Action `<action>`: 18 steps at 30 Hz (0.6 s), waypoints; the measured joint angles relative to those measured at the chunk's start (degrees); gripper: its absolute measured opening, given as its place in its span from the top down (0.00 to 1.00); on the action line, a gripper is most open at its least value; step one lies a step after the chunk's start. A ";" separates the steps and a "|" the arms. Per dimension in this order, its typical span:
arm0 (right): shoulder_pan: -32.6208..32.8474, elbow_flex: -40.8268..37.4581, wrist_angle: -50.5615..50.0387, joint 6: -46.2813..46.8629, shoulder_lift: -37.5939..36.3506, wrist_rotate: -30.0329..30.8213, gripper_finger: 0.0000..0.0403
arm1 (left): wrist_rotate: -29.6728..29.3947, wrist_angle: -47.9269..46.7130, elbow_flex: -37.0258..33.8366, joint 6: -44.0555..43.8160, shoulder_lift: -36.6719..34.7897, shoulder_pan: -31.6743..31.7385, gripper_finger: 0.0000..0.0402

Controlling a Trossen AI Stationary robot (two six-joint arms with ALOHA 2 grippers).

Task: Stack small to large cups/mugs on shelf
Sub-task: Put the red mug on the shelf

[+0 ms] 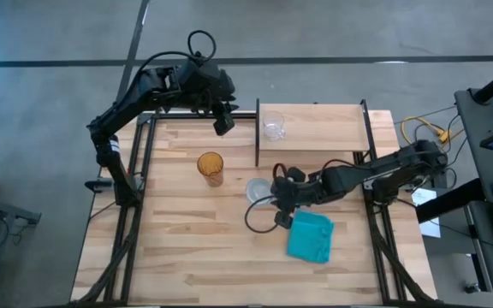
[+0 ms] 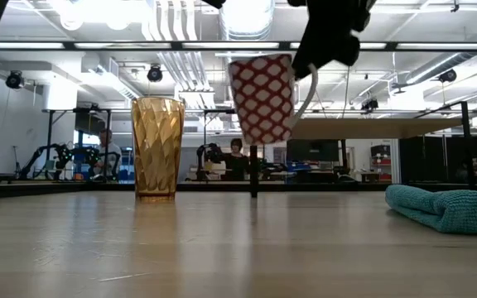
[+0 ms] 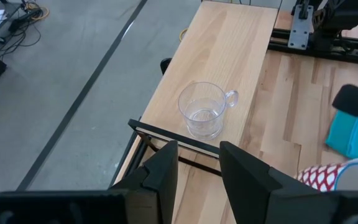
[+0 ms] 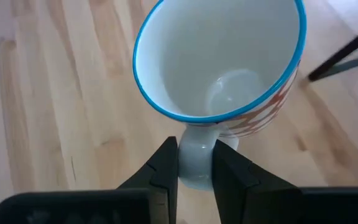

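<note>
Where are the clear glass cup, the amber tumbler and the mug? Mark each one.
clear glass cup (image 3: pixel 202 113), left wrist view, on its side wall.
amber tumbler (image 2: pixel 157 147), low view, on its faceted body.
mug (image 4: pixel 219 59), right wrist view, on its white inside.

We see the right gripper (image 4: pixel 196 163) pinching the white handle of the mug (image 4: pixel 222 59), whose blue-rimmed white inside faces us above the wooden bench (image 4: pixel 55 93).

High view: straight down over table (image 1: pixel 187 257). Low view: table-height, level. Wrist views: close, forward. All share mug (image 1: pixel 258 190).
</note>
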 joint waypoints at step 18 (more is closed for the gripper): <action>0.00 0.13 -13.46 4.78 -20.66 11.23 0.85 | 0.01 -2.08 0.02 -0.04 -0.55 0.00 0.74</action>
